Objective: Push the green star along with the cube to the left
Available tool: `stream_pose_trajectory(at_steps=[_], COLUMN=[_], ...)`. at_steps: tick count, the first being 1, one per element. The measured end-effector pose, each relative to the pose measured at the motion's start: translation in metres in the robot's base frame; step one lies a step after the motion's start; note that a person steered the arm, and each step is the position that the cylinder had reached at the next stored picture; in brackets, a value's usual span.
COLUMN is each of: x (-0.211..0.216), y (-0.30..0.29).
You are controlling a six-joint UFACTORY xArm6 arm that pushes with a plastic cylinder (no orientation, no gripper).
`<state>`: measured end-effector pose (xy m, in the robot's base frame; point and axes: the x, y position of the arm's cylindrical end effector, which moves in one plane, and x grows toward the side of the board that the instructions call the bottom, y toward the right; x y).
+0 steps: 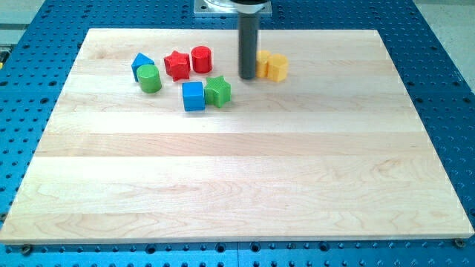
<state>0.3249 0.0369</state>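
The green star (pixel 218 90) lies on the wooden board, touching the right side of the blue cube (pixel 193 96). My tip (pixel 247 76) stands a little to the upper right of the green star, with a small gap between them. The rod rises straight up toward the view's top. Just right of the rod are two yellow blocks (pixel 272 65), the left one partly hidden behind the rod.
Left of the pair sit a red star (pixel 177 64), a red cylinder (pixel 201 58), a green cylinder (pixel 149 78) and a blue block (pixel 141 64) with a peaked top. The wooden board (pixel 237 185) rests on a blue perforated table.
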Motion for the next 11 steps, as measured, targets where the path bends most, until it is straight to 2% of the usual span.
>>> stream_pose_trajectory(at_steps=[1,2,3,4,5,6,7,8,9,10,11], x=[0.041,0.056,0.089,0.121,0.106,0.077,0.038,0.044,0.054,0.062,0.053], y=[0.015,0.042,0.036,-0.005,0.000,0.013,0.000,-0.029,-0.026,-0.091,-0.113])
